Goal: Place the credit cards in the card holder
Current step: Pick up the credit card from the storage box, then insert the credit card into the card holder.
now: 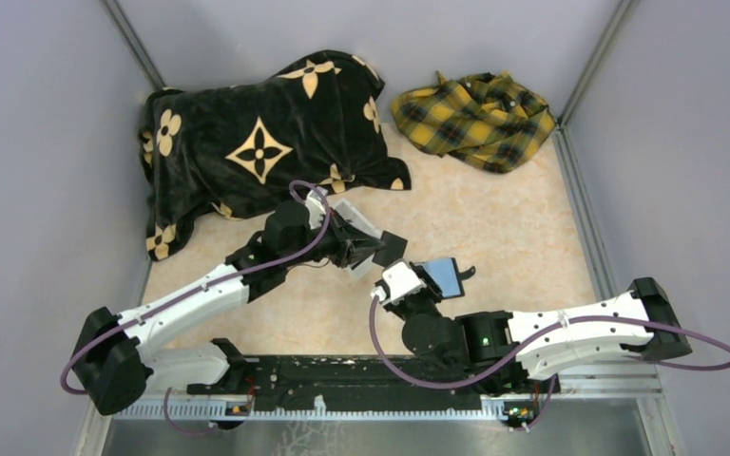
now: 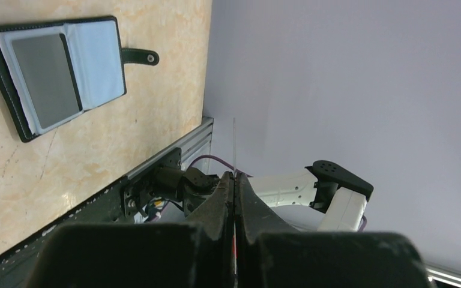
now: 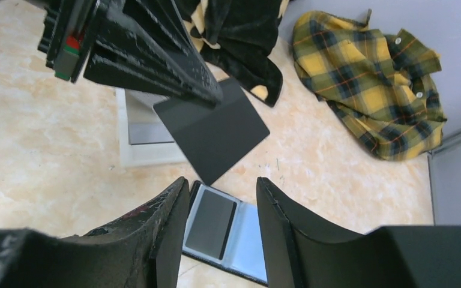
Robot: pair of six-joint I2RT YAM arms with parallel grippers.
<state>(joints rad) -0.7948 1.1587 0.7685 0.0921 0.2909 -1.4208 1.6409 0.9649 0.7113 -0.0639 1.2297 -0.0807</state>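
The left end effector (image 3: 211,96) clamps a dark credit card (image 3: 213,132) above the open card holder (image 3: 246,237), which lies under the wide, empty right end effector (image 3: 222,189); a handover seems in hand; next, the card's edge must meet the right fingers.

A big black blanket (image 1: 266,142) with yellow flower shapes lies bunched up at the far left of the table (image 1: 513,228). The table top is pale, like cream stone. A yellow and dark checked shirt (image 1: 475,119) lies crumpled in the far right corner, apart from the blanket. It has small buttons. A white box (image 3: 150,157) with an open top sits on the table near the blanket's front edge. Grey walls (image 1: 38,190) stand at the left, the back and the right. A black rail (image 1: 361,380) runs along the near edge.
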